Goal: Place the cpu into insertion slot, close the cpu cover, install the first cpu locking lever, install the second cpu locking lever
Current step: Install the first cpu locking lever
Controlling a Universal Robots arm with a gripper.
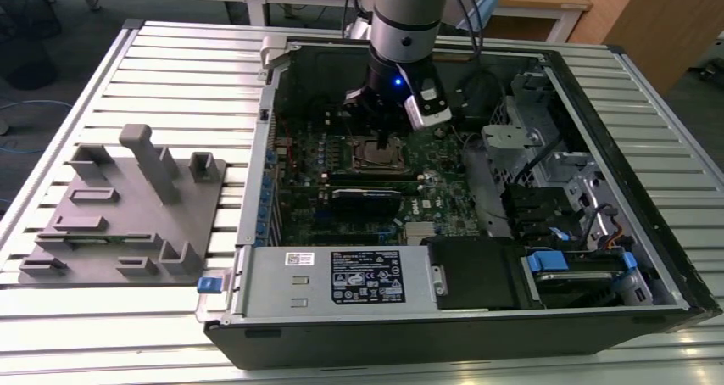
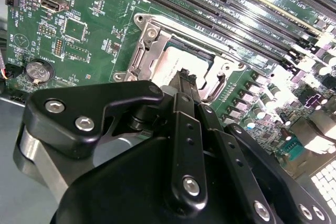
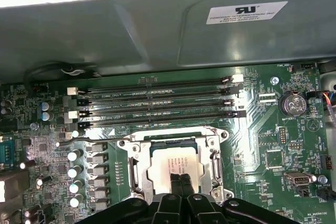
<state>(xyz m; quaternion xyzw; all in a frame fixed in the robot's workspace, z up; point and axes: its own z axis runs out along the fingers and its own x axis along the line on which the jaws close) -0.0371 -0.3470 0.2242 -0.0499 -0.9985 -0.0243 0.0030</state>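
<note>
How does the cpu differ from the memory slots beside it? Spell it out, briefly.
Shape: the cpu is a flat square, each of the memory slots a long narrow strip.
Colour: the cpu is silvery-grey, the memory slots are black.
Number: one cpu, four parallel memory slots.
Setting: the cpu sits framed by the metal cpu cover, while the memory slots look empty.
Both sit on the green circuit board.

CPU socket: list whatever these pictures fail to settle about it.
First wrist view: the gripper covers one edge of the cpu; whether it touches is hidden.
Second wrist view: the gripper's body blocks part of the cpu cover.
Exterior view: the insertion slot is too small to tell whether the cover is latched.
</note>
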